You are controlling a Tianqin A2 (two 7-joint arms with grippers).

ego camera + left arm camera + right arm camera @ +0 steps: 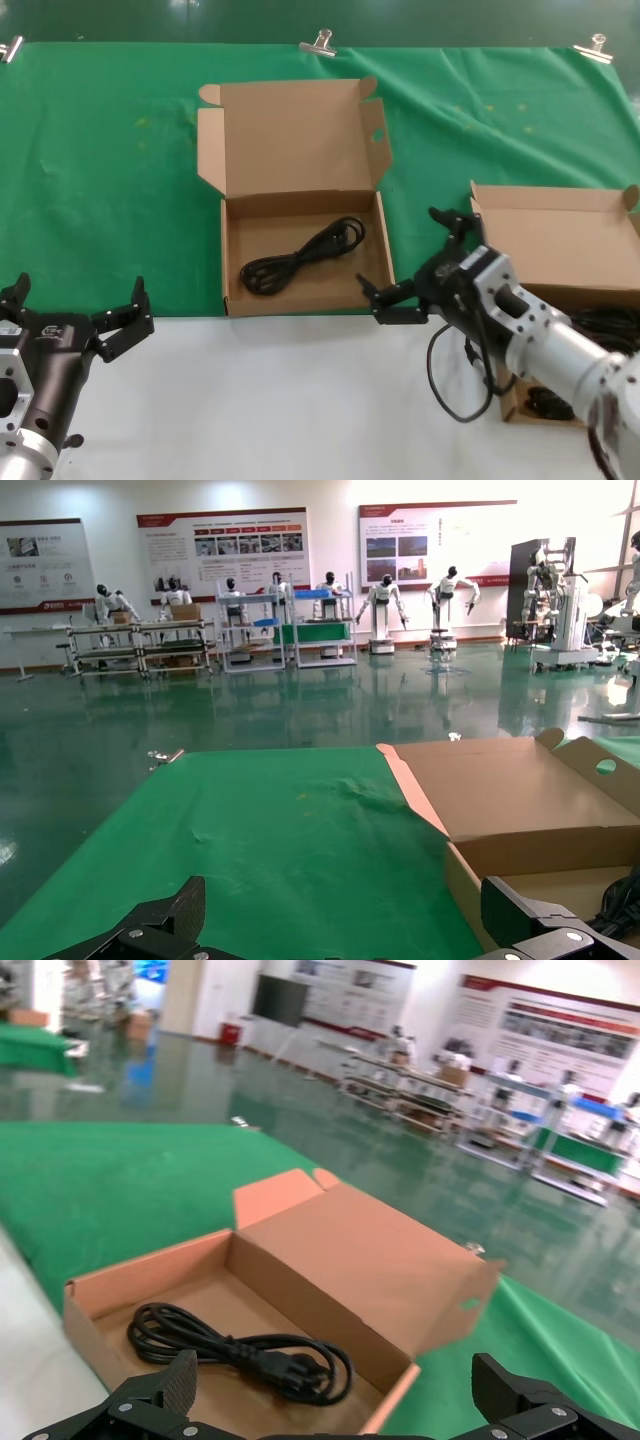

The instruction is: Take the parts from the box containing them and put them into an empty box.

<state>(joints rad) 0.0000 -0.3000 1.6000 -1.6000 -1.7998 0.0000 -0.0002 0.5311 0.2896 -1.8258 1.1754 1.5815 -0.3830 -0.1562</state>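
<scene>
In the head view, the right gripper (415, 265) hovered with its fingers (385, 300) spread wide and holding nothing, just beside the slotted-flap box (305, 215), where a coiled black cable (300, 258) lay, while the narrow-edged box (560, 250) sat just behind that arm; the left gripper (75, 310) waited over the white tabletop (280, 400), likewise wide open and empty. The left wrist view showed the slotted-flap box's lid (530, 800) ahead of its open fingers (165, 915), towards one side. The right wrist view showed the cable (240, 1350) in that box (330, 1260), close ahead between its parted fingers (160, 1395).
</scene>
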